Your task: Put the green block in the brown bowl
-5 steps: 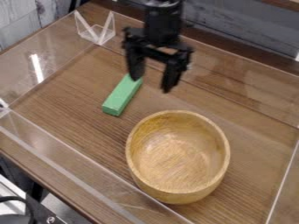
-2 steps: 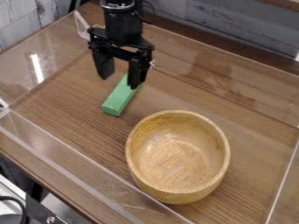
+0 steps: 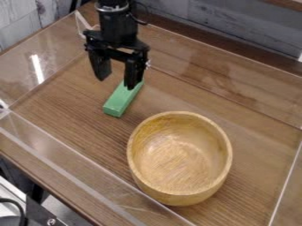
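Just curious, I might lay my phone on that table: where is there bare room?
Bare wood runs along the right, past the bowl, and at the left between the block and the table's clear wall. The near left corner is free too. It is crowded where the open end effector hangs over the block.

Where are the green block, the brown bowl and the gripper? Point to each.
green block (image 3: 118, 101), camera view, its top face.
brown bowl (image 3: 179, 157), camera view, inner floor.
gripper (image 3: 116, 74), camera view, between its open fingertips.
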You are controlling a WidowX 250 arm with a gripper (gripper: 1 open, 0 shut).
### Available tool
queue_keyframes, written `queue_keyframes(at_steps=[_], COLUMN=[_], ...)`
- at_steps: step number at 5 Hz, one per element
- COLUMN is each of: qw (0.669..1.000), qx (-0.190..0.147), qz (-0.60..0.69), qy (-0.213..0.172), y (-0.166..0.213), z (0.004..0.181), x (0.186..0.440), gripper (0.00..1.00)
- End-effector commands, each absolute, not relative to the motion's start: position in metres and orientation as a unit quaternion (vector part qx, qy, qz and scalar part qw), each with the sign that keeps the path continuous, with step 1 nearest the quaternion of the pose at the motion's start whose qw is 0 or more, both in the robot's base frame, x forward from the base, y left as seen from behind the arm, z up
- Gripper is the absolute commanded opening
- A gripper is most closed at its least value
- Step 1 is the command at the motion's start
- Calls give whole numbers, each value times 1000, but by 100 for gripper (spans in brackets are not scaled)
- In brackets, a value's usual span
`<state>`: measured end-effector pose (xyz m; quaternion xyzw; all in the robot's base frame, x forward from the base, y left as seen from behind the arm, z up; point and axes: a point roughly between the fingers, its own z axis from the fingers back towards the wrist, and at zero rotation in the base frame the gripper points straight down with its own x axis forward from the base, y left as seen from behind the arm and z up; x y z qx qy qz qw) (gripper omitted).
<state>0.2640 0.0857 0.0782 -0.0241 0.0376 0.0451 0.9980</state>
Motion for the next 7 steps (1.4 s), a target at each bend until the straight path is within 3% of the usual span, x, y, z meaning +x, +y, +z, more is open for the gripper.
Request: queue_keyframes(at_steps=[1, 7], qw=[998, 998], qx=[-20, -37], qz=[51, 52], qy=[8, 6], y=[93, 97], z=[86, 84], x=[274, 287], gripper=[100, 100])
